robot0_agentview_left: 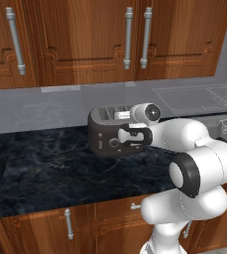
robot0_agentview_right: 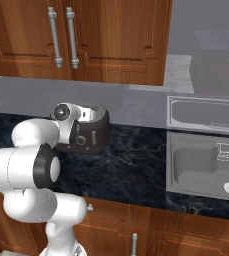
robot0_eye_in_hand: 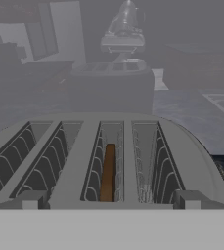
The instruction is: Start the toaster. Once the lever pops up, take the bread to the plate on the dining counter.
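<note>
The dark grey toaster (robot0_agentview_left: 101, 133) (robot0_agentview_right: 98, 126) stands on the narrow black counter near the wall. My gripper (robot0_agentview_left: 130, 135) (robot0_agentview_right: 77, 132) hangs at the toaster's front side, level with its top. The hand view looks along the toaster's (robot0_eye_in_hand: 74, 161) four slots. The bread (robot0_eye_in_hand: 108, 171), a thin brown slice, stands sunk in the third slot from the left. Both fingertips (robot0_eye_in_hand: 31, 199) sit far apart at the toaster's near edge, so my gripper (robot0_eye_in_hand: 109, 201) is open and holds nothing. The plate and the dining counter are out of view.
The black marbled counter (robot0_agentview_left: 55, 168) runs left and in front of the toaster. A steel sink (robot0_agentview_right: 201, 165) lies to the right. Wooden wall cabinets (robot0_agentview_left: 85, 39) hang above, and a pale glossy backsplash (robot0_agentview_left: 35, 106) stands behind the toaster.
</note>
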